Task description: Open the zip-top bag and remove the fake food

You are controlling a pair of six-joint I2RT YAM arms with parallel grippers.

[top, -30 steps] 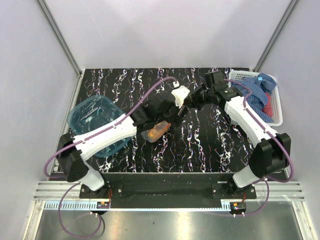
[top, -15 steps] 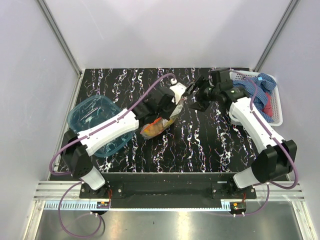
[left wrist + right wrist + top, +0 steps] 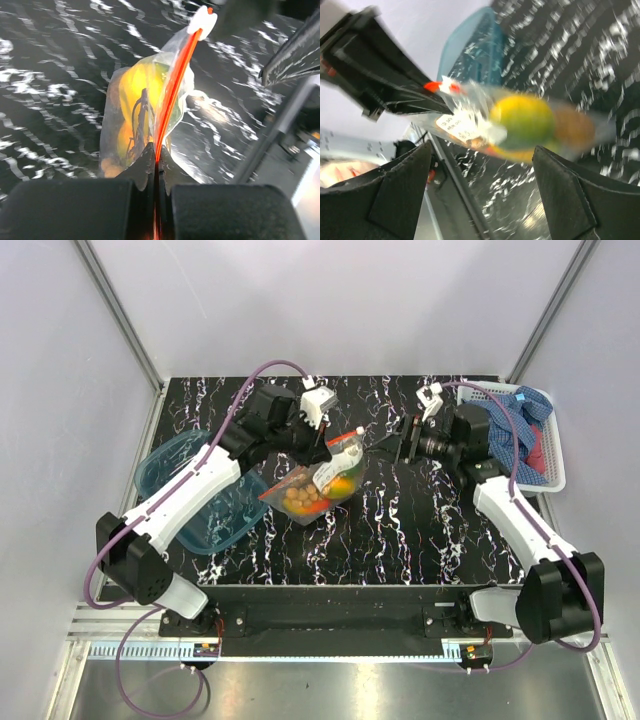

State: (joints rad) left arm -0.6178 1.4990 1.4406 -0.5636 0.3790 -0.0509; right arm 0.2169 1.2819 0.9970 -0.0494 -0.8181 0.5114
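**Left arm swung back, bag strung out by its strip**

Since half a second ago the left arm's wrist has pulled back toward the rear left of the table (image 3: 420, 530). The zip-top bag (image 3: 318, 485) has turned with it, so we now see its contents from above. The right arm has risen a little and reaches in level from the right.

We work on a black slab veined with white, glossy enough to glare in the wrist views. Pale plain walls (image 3: 330, 310) close it in, with grey metal posts (image 3: 120, 315) at the rear corners.

The bag is clear crinkled film edged by an orange-red zip strip (image 3: 175, 75) that ends in a small white slider (image 3: 202, 20). The fake food (image 3: 305, 498) inside is smooth and rounded: tan balls, orange and yellow-green pieces. A blue translucent tub (image 3: 180, 470) with rounded corners lies at the left, under the left arm. A white slotted basket (image 3: 556, 465) in the far right corner holds a blue checked cloth (image 3: 510, 425).

From above, the left gripper (image 3: 156, 160) pinches the bag's upper edge. Its own camera shows the two dark fingers pressed tight on the strip, with the bag hanging beyond them. We cannot tell whether the bag's bottom touches the table.

The right gripper (image 3: 390, 445) sits just beside the slider end. Its blurred wrist view shows the fingers (image 3: 400, 195) spread wide, gripping nothing. The bag lies ahead of them, with a white label (image 3: 460, 125) and a yellow-green fruit showing.
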